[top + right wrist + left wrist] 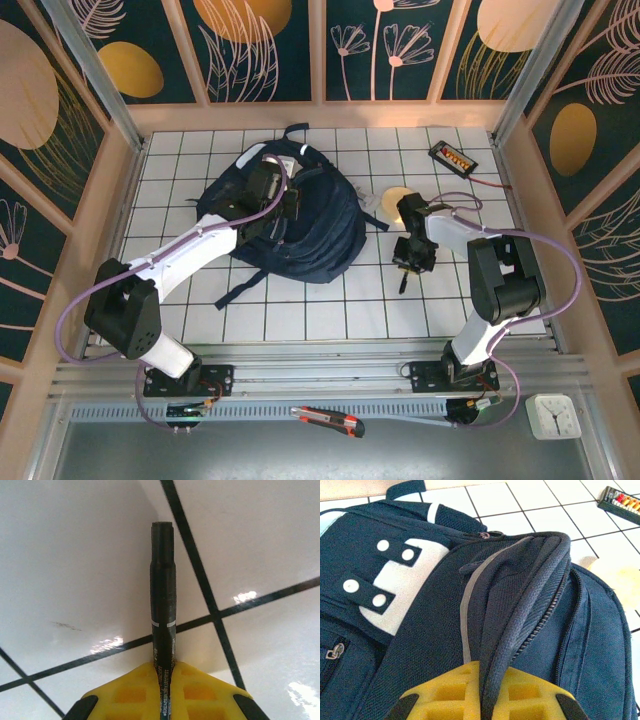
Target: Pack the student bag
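Two grippers are closed, each on something. The left gripper [490, 692] has its yellow fingers pressed tight on a raised fold of the student bag [420, 630], dark fabric edged by a zip, with no gap between pads and cloth. The right gripper [163, 682] is clamped on a slim black pen [163, 595], whose barrel sticks straight out past the fingertips just above the white tiles.

The bag's inside is hidden, so what it holds cannot be told. A small black case [453, 157] near the table's far right corner shows a row of red and orange pieces.

The bag is dark navy and rumpled, with a white patch crossed by two navy tabs carrying white studs. A pale grey stripe runs along the pinched fold, a zip pull hangs on a side pocket, and black straps trail from the near edge. It lies on the tiled table [330, 315], left of the middle and toward the far side, under the left arm.

A pale yellow disc [397, 196] lies just beside the bag's right edge, near the right arm. Bare tiles run across the near half of the table. Pale wooden walls close the left, far and right sides. On the grey ledge in front of the arm bases lie a red and black tool [328, 421] and a white clock [553, 416].
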You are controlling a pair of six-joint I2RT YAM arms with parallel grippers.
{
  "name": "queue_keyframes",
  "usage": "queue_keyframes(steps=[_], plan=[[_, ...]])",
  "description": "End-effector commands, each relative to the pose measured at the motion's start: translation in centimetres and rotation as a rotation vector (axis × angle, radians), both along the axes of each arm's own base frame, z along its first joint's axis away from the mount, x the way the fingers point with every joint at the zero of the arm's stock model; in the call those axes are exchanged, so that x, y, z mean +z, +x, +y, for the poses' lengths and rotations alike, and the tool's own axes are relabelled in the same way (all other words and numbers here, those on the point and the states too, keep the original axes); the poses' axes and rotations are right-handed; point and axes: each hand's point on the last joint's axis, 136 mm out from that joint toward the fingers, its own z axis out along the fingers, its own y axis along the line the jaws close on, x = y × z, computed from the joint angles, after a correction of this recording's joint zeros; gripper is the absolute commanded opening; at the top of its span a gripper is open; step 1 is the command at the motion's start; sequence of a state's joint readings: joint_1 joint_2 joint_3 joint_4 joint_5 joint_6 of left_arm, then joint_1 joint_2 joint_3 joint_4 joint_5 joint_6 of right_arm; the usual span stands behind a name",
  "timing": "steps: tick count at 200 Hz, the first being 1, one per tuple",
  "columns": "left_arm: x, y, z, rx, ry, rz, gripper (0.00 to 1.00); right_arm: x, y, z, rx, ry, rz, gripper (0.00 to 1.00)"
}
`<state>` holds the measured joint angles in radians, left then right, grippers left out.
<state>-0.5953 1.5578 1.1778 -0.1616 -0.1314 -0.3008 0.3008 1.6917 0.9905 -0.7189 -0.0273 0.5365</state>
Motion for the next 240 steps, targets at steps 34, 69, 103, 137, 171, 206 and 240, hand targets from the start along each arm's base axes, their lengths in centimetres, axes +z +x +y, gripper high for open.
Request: queue_keyframes(steps=[34, 69, 103, 137, 171, 206, 240], plan=[[3.1, 0.2, -0.1, 0.001, -0.077, -0.072, 0.0, 7.6, 3.7, 1.6, 0.023, 0.086, -0.166, 0.1], [3.5, 0.2, -0.3, -0.006, -0.086, -0.077, 0.0, 14.9, 5.9, 3.7, 0.047, 0.242, -0.333, 0.1], [4.1, 0.3, -0.5, -0.016, -0.094, -0.088, 0.0, 23.3, 7.9, 6.6, 0.092, 0.456, -0.549, 0.11], [4.9, 0.3, -0.8, -0.026, -0.116, -0.092, 0.0, 29.3, 8.5, 10.5, 0.143, 0.745, -0.693, 0.11], [5.8, 0.2, -1.0, -0.03, -0.14, -0.101, 0.0, 31.4, 9.1, 13.2, 0.12, 1.0, -0.763, 0.11], [6.6, 0.3, -1.2, -0.037, -0.159, -0.113, 0.0, 29.0, 10.3, 16.4, 0.136, 1.031, -0.708, 0.11], [7.2, 0.4, -1.5, -0.043, -0.166, -0.123, 0.0, 25.6, 10.9, 19.6, 0.152, 1.035, -0.626, 0.11]])
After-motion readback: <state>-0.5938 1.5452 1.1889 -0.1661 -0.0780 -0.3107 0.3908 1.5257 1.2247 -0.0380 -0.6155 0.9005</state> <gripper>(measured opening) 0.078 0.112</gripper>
